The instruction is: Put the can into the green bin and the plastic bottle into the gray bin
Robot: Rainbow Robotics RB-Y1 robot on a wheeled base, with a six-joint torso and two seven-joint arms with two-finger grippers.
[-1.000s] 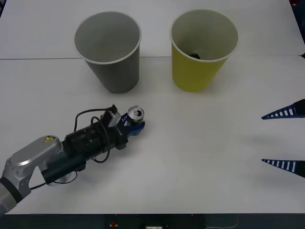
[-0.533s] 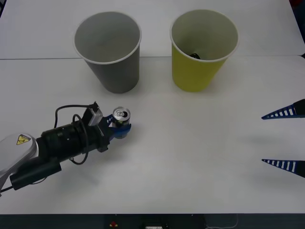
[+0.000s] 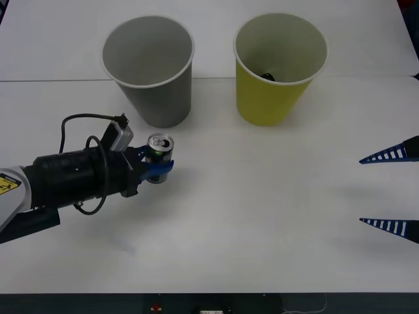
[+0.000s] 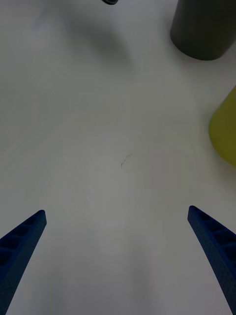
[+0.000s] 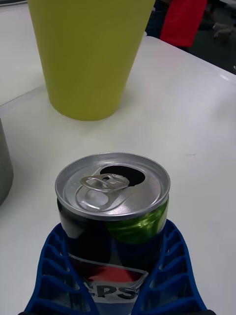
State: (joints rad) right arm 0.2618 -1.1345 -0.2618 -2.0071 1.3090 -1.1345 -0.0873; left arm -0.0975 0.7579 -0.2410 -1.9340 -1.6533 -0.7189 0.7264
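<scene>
The can (image 3: 158,152), silver-topped with a dark label, stands upright between the blue fingers of my left gripper (image 3: 156,170), which is shut on it. It hangs just in front of the gray bin (image 3: 149,98). In the left wrist view the can (image 5: 113,206) fills the foreground with the green bin (image 5: 88,54) beyond it. The green bin (image 3: 272,98) stands at the back, right of the gray one. My right gripper (image 3: 391,190) waits open at the right edge. The plastic bottle is out of view.
A small dark thing (image 3: 268,76) lies inside the green bin. The right wrist view shows bare table between the open fingers, with the gray bin (image 4: 204,27) and green bin (image 4: 226,128) farther off. The table edge (image 5: 196,54) runs behind the green bin.
My left arm has drawn back to the left with the can in its grip, and the can sits a little higher in the front view. The right arm has not moved.
</scene>
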